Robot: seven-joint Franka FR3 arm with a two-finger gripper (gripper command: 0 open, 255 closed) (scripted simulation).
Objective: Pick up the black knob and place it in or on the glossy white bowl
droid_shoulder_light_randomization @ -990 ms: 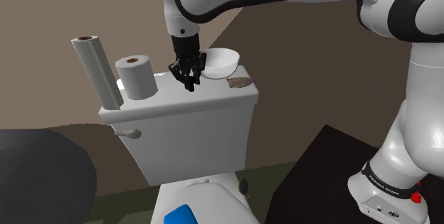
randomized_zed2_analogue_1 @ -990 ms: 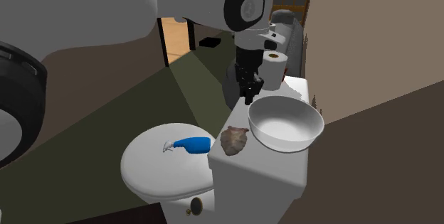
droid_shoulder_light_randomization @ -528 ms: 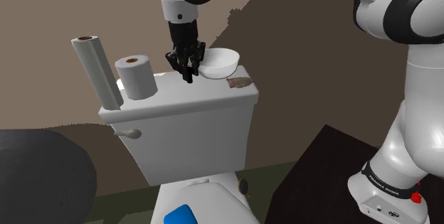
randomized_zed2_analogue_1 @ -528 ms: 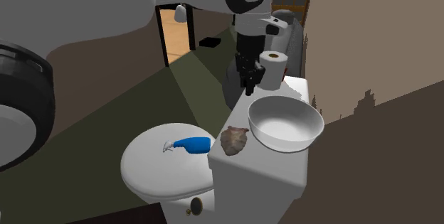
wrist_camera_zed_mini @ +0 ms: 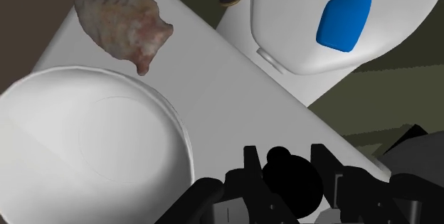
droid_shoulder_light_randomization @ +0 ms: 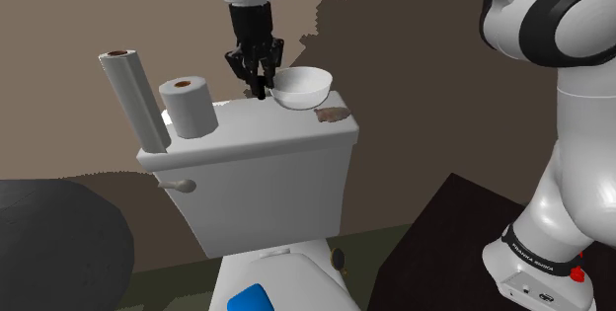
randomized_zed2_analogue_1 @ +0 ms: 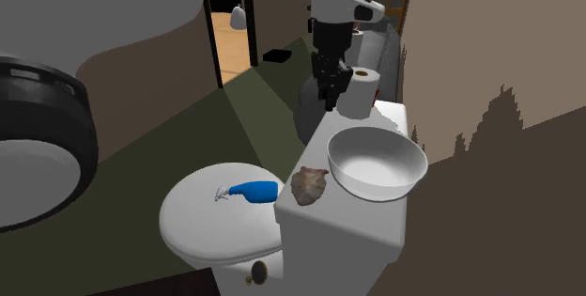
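In the shoulder view my gripper (droid_shoulder_light_randomization: pixel 259 90) is hanging above the toilet tank lid (droid_shoulder_light_randomization: pixel 267 133), beside the white bowl (droid_shoulder_light_randomization: pixel 301 87). In the second exterior view it is hovering near the toilet paper roll (randomized_zed2_analogue_1: pixel 355 95). In the wrist view my fingers (wrist_camera_zed_mini: pixel 250 162) are clasping the black knob (wrist_camera_zed_mini: pixel 288 176).

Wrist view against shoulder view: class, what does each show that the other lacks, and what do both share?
Wrist view adds the knob, clasped in the gripper. Shoulder view adds a short paper roll, a tall roll, the flush lever and the stand. Shared: gripper, bowl, shell, tank lid, blue object.
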